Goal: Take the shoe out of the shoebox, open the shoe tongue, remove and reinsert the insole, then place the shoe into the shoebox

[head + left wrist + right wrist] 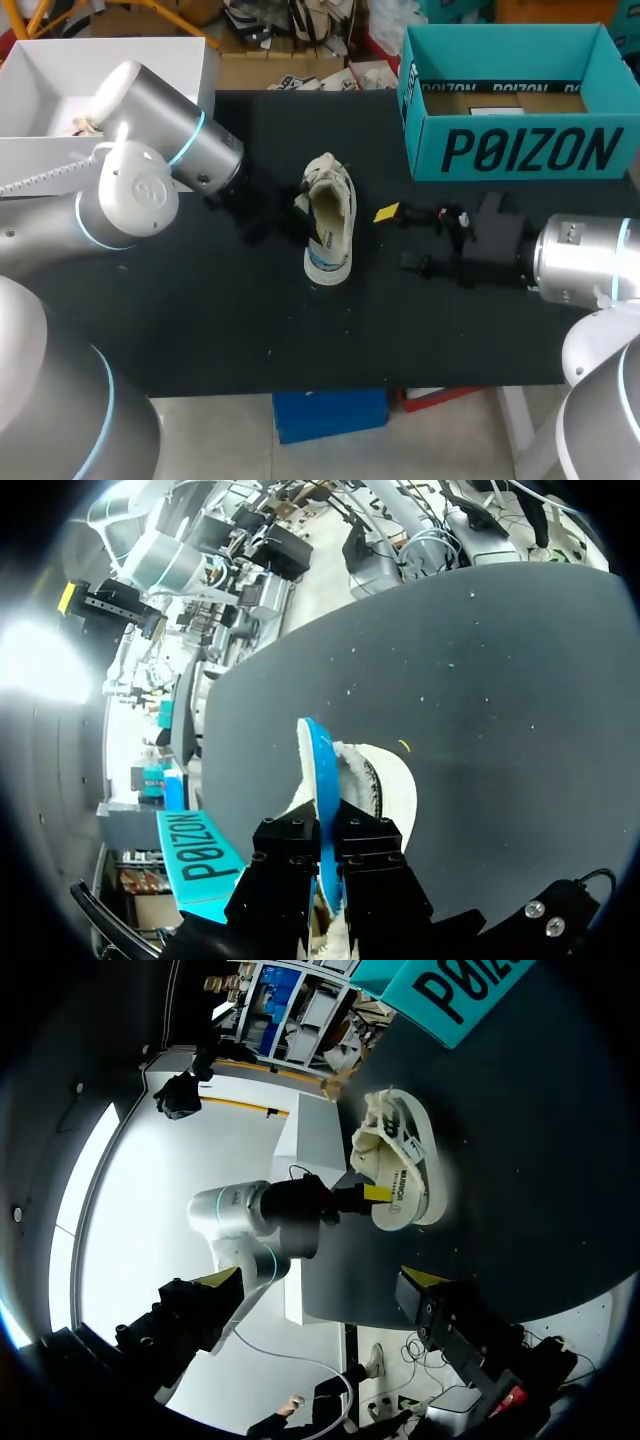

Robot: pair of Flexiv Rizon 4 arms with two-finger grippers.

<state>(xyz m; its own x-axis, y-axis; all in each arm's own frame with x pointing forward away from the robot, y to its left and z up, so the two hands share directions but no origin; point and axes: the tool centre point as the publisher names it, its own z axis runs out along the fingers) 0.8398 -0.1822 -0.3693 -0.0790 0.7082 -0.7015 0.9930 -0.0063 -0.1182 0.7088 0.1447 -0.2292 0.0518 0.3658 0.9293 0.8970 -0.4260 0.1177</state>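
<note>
Left gripper (322, 830) is pressed together on a thin blue-and-white sheet standing on edge between its fingers. I take the sheet for the insole (316, 765), but I cannot tell whether it is wholly free of the shoe (385, 780) just ahead of it.

In the head view the shoe (330, 228) lies on the table (200, 330) at mid-frame, heel toward the lower edge. It is out of the box (520, 150), which stands open at upper right.

Right gripper (400, 238) sits just right of the shoe with its fingers spread wide and nothing between them. One yellow tip is near the shoe's side, apart from it.

The insole step looks to be in hand, and whether the insole is going out or in cannot be read from this moment.
- **If out:** the sheet needs drawing clear of the opening.
- **If in:** its front end must be lined up with the opening and slid forward. The light shoe is likely to skid unless the right gripper steadies it.

For room, bare table lies lower left and below the shoe, and the table's near edge is well apart from it. Toward the upper right the box wall is near. To the right the open gripper crowds the path, so a leftward or upward pull seems the freest.
</note>
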